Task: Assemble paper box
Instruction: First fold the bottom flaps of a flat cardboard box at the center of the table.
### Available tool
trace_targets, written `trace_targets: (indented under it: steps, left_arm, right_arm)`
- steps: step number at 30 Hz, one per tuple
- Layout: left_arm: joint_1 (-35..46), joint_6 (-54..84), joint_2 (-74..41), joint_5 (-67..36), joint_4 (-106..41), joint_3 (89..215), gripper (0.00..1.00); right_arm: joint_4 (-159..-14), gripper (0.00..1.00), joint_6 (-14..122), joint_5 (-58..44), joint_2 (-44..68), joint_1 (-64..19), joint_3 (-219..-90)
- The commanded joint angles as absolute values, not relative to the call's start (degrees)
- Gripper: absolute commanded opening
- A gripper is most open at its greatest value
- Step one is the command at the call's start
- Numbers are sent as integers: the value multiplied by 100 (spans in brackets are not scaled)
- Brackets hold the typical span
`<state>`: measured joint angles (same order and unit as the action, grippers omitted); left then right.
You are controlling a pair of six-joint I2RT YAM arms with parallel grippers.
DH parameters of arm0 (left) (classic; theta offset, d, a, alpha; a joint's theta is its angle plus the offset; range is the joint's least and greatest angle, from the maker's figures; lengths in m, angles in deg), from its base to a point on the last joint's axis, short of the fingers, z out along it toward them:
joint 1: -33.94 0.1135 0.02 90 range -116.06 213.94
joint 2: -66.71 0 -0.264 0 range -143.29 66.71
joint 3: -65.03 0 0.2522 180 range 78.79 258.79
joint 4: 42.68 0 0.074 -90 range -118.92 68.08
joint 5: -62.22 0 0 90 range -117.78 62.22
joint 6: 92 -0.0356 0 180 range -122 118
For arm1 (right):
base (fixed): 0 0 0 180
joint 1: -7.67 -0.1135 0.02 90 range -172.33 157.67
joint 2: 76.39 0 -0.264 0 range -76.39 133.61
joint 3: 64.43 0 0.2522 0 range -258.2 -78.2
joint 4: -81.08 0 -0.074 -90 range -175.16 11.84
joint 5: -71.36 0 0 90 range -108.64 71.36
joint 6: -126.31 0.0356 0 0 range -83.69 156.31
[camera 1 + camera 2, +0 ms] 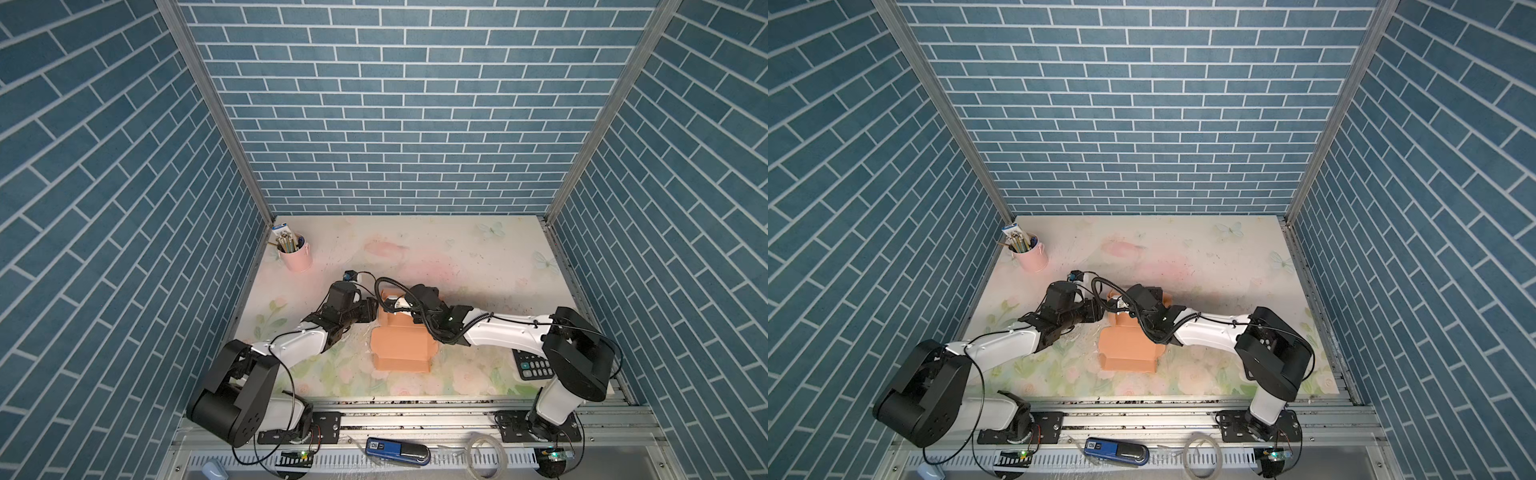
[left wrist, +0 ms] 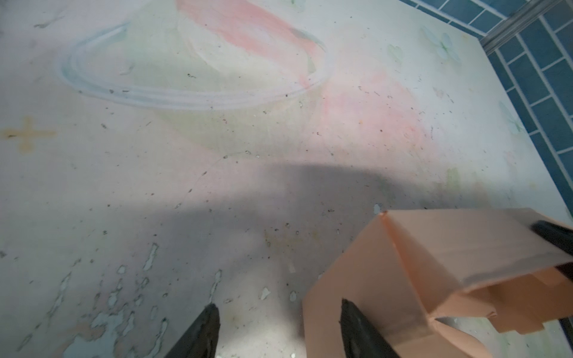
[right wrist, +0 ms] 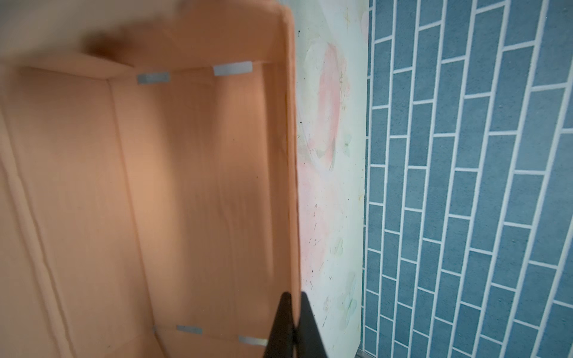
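My right gripper (image 3: 293, 325) is pinched tight on the paper box (image 3: 186, 186), one finger inside its wall and one outside. The right wrist view shows this. My left gripper (image 2: 277, 328) is spread with nothing between, one fingertip (image 2: 356, 328) before the box's outer wall; whether they touch I cannot tell. In both top views the box lies mid-table (image 1: 457, 257) between my arms, its far end under my right wrist. A pink pen cup (image 1: 296, 253) stands far left. A black calculator (image 1: 536, 365) peeks from under my right arm.
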<state>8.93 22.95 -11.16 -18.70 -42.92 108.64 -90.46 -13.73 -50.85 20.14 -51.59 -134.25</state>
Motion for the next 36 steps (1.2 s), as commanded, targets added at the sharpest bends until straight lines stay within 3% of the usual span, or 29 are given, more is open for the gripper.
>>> trace_targets:
  steps: [1, 23, 36]
  left_arm:
    - [824, 2112, -1175, -1657, -4672, 10716, 64]
    - [739, 1760, -1072, -812, -5912, 10180, 64]
    - [717, 1709, -1211, -831, -6109, 10130, 64]
  right_arm:
    - [-9205, 0, -1554, -5152, 1950, -5201, -13347]
    - [-9204, 0, -1352, -4928, 1776, -5166, -13298]
    - [-9280, 0, -1352, -4916, 1700, -5174, -13234]
